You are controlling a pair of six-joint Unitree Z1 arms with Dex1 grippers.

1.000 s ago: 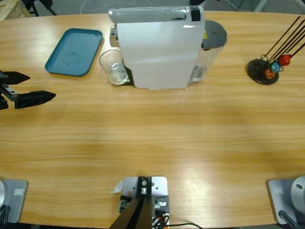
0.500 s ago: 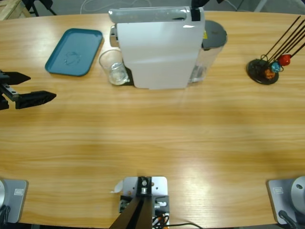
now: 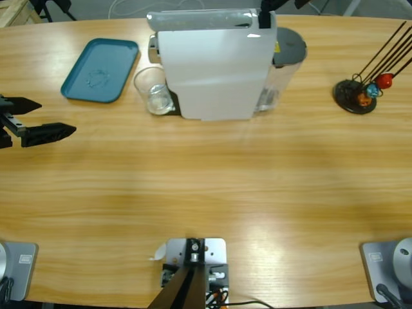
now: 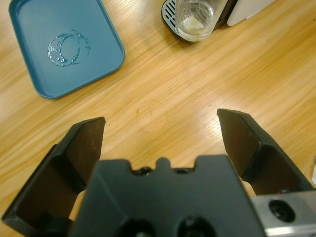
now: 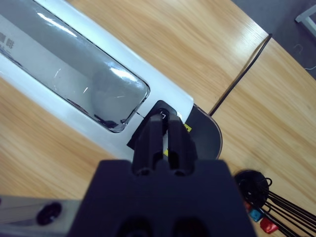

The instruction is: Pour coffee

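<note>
A tall white coffee machine (image 3: 212, 64) with a glossy top stands near the far edge of the long wooden table (image 3: 206, 187), and a clear empty drinking glass (image 3: 153, 90) sits on the machine's black drip grate at its left side, touching nothing else. Just left of the glass lies a teal rectangular plastic tray (image 3: 100, 69), with a ring of water marks on its floor; a strip of bare wood separates tray and glass.

The left gripper (image 3: 38, 119) reaches in from the table's left edge, hovering over bare wood near the tray's near corner. Its two black jaws are spread wide with nothing between them; in the left wrist view the left gripper (image 4: 160, 133) frames open table, with the glass (image 4: 196, 17) and the tray (image 4: 64, 44) ahead and apart from it.

The right gripper (image 5: 165, 126) has its jaws pressed together, holding nothing, their tips over the small black button panel (image 5: 160, 113) at the end of the machine's top, beside the grey round lid (image 3: 290, 45) of the water tank. In the high view only its tip (image 3: 265, 11) shows at the top edge.

A black round stand with thin rods and coloured beads (image 3: 360, 93) sits well to the right. The whole near half of the table is open.
</note>
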